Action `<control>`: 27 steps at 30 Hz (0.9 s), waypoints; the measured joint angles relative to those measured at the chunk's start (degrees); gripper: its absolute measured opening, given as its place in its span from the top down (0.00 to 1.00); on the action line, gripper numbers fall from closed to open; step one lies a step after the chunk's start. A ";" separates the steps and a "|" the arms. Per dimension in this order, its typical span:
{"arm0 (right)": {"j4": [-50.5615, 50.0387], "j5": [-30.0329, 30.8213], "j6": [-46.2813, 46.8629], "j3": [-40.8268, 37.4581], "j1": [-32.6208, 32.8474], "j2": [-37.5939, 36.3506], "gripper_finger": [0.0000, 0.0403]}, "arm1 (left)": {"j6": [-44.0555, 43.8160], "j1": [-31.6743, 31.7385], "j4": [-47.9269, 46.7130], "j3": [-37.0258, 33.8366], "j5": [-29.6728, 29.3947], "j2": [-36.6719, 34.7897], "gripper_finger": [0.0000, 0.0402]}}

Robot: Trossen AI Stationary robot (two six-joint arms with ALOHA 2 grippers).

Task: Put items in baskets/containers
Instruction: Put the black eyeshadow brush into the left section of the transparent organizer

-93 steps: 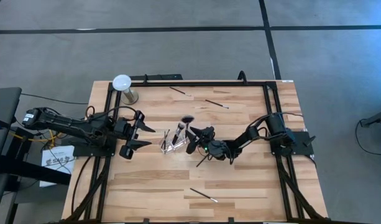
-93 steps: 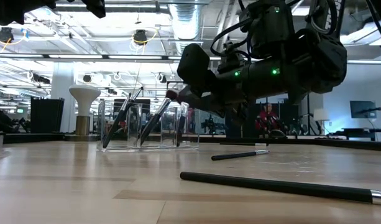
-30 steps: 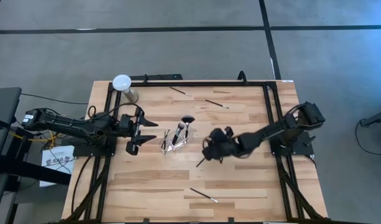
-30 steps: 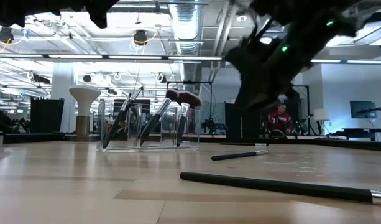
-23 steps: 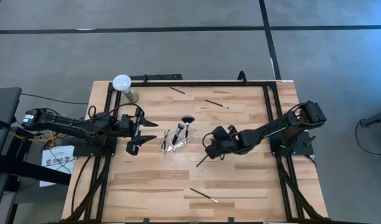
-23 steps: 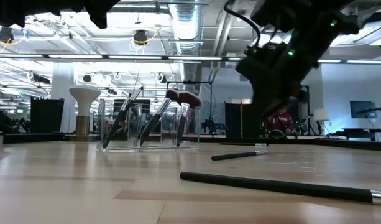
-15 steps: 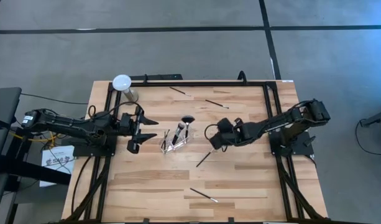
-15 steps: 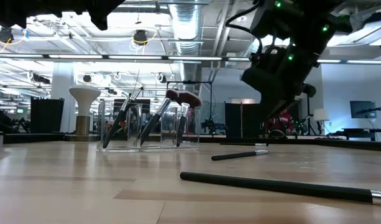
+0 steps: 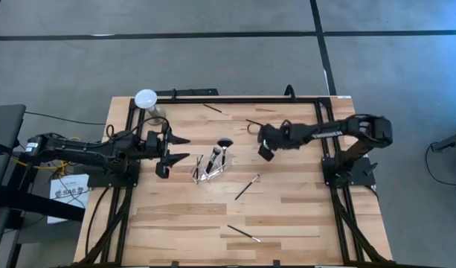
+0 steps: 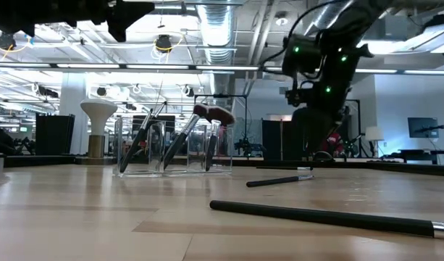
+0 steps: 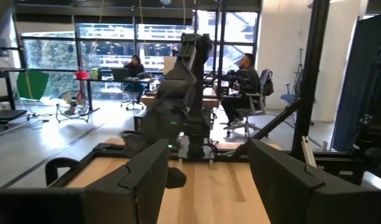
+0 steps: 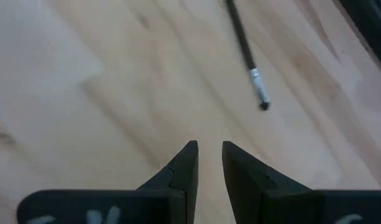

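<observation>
A clear cup (image 9: 207, 173) stands mid-table with several brushes leaning in it, one with a black fan head (image 9: 225, 143); the low view shows the cup (image 10: 174, 148) too. Loose brushes lie flat on the table: one near the far edge (image 9: 216, 109), one in the middle (image 9: 248, 187), one near the front edge (image 9: 244, 234). Another brush (image 12: 245, 50) lies just ahead of my right gripper (image 9: 263, 149) (image 12: 207, 155). That gripper points down over bare wood, its fingers slightly apart with nothing between them. My left gripper (image 9: 179, 149) (image 11: 206, 155) hovers open, left of the cup.
A white-domed stand (image 9: 146, 99) sits at the far left corner. A black frame rail (image 9: 228, 98) runs along the table's edges. Bare wood lies right of the cup. People sit at desks in the room beyond the table.
My right gripper has swung from the middle of the table, beside the cup, toward the far edge, turning as it went. It now hangs by the brush there. The middle brush, half hidden under it before, lies in plain view where it was.
</observation>
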 joint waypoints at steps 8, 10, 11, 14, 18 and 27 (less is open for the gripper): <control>5.38 -11.37 -14.73 0.02 -12.03 -0.68 0.85 | -0.02 3.01 0.09 0.00 -1.66 0.00 0.46; 7.23 -13.67 -17.61 0.03 -13.78 -0.73 0.84 | -0.02 4.29 0.24 -0.01 -1.69 0.00 0.46; 7.84 -14.34 -18.69 0.04 -14.41 -0.73 0.84 | -0.02 4.96 0.44 -0.02 -1.70 0.00 0.46; 8.12 -15.19 -21.92 0.63 -16.10 -0.73 0.81 | -0.16 6.83 0.49 -0.02 -1.70 -0.02 0.46; 8.85 -17.73 -25.10 2.57 -17.58 -0.73 0.78 | -1.88 8.94 0.50 -0.02 -1.68 -0.02 0.46; 5.84 -21.22 -31.93 7.44 -21.37 3.47 0.81 | -6.57 10.51 0.45 -0.02 1.68 0.30 0.46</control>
